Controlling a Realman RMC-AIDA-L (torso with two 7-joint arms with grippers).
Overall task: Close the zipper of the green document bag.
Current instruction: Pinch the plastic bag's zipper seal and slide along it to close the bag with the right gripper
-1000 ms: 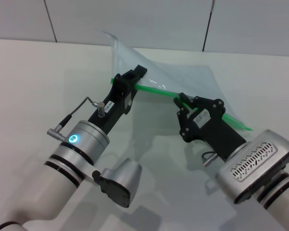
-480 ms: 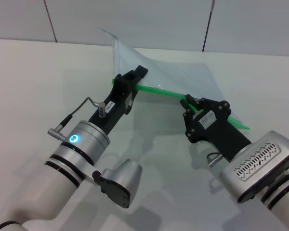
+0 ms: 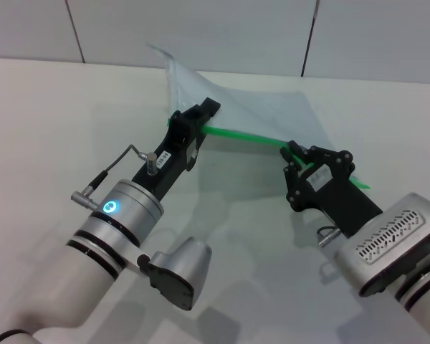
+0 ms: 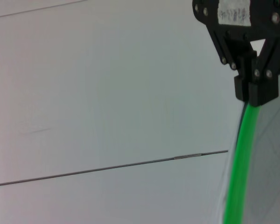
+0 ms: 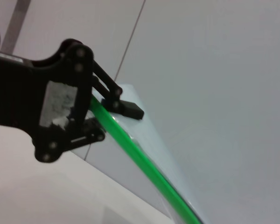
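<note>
lab-like test bench: bare white tabletop (image 3: 50,122), plain grey panelled wall (image 3: 201,32) behind.

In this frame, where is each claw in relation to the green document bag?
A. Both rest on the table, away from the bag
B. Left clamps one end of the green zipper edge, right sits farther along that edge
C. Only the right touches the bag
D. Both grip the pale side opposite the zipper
B: the left claw clamps the zipper end of the green document bag, and the right claw is closed on the same strip farther along.
</note>
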